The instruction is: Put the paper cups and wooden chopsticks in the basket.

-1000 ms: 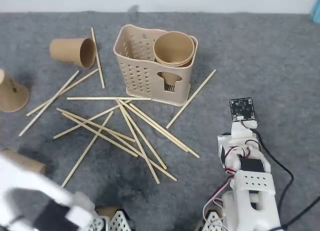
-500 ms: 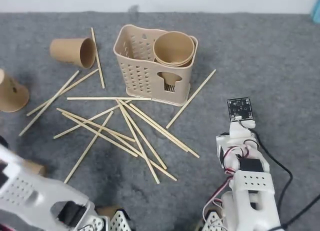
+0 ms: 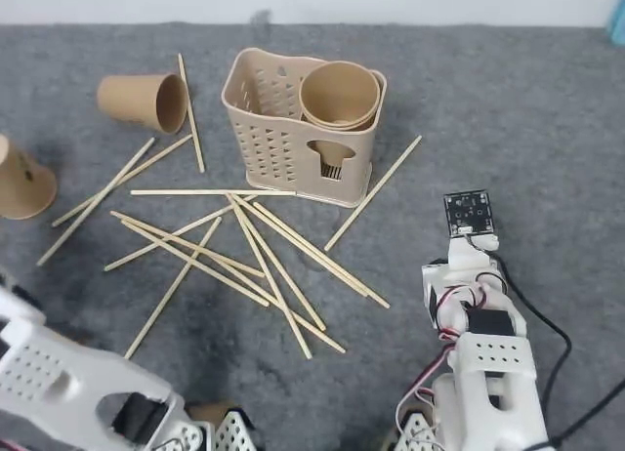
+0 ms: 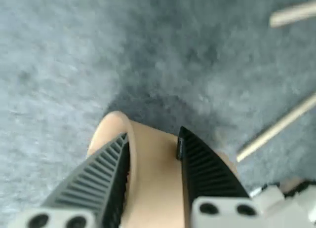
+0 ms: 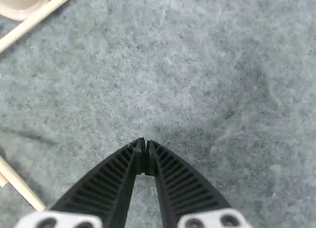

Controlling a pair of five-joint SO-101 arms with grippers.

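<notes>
Tan paper cup [image 4: 148, 181] lies under left gripper [image 4: 152, 136], jaws parted astride it, not clamped; advise closing gently on the wall, no crushing; right gripper [image 5: 144, 156] tips together.

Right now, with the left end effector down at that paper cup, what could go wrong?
1. The paper cup looks wider than the gap of the left end effector over it; closing may crush it or push it away.
2. Crossed wooden chopsticks lie between it and the basket; a low carry could scatter them.
3. Stacked cups already fill one end of the basket; a drop there may tip out.
</notes>
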